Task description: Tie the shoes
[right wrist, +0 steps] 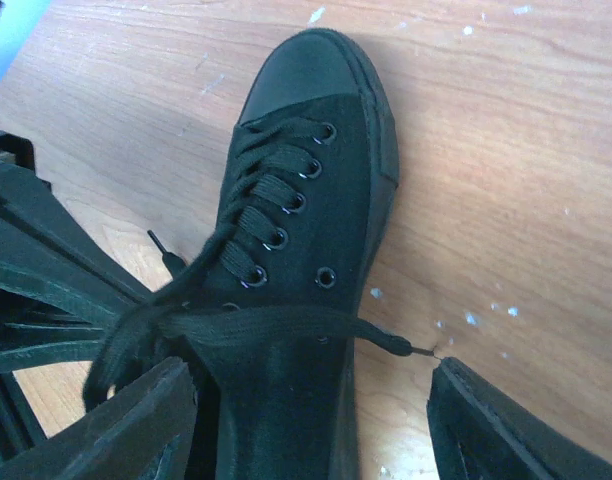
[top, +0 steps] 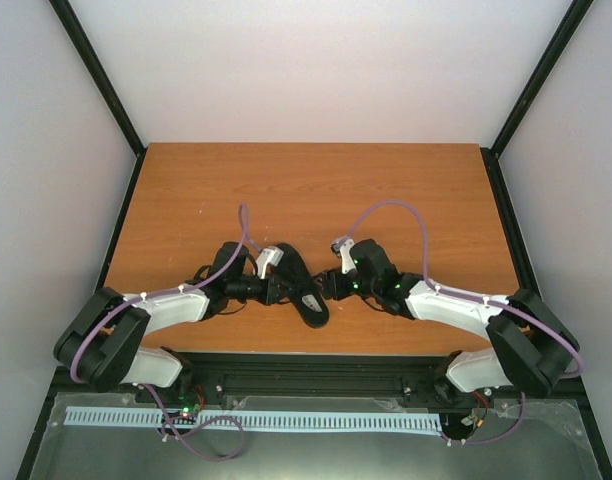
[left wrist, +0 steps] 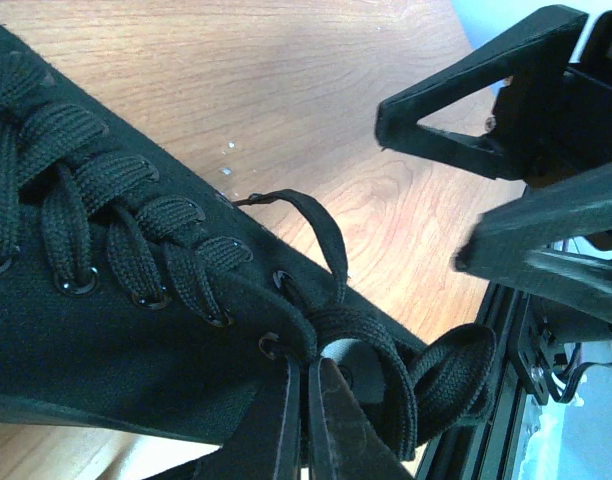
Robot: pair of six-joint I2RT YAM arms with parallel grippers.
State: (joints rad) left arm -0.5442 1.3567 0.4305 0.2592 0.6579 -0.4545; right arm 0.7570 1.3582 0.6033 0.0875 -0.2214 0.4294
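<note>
The black sneaker lies on the wooden table between my two grippers, with its toe pointing away from the near edge. In the left wrist view my left gripper is shut, its tips pinching the black lace at the shoe's top eyelets, over the pale insole. My right gripper is open wide and straddles the shoe near its opening. A flat lace end lies across the shoe between its fingers, and the lace's tip rests just short of the right finger.
The wooden table stretches away behind the shoe, with white walls around it. A black frame rail runs along the near edge, close to the shoe. A white slotted strip lies below it.
</note>
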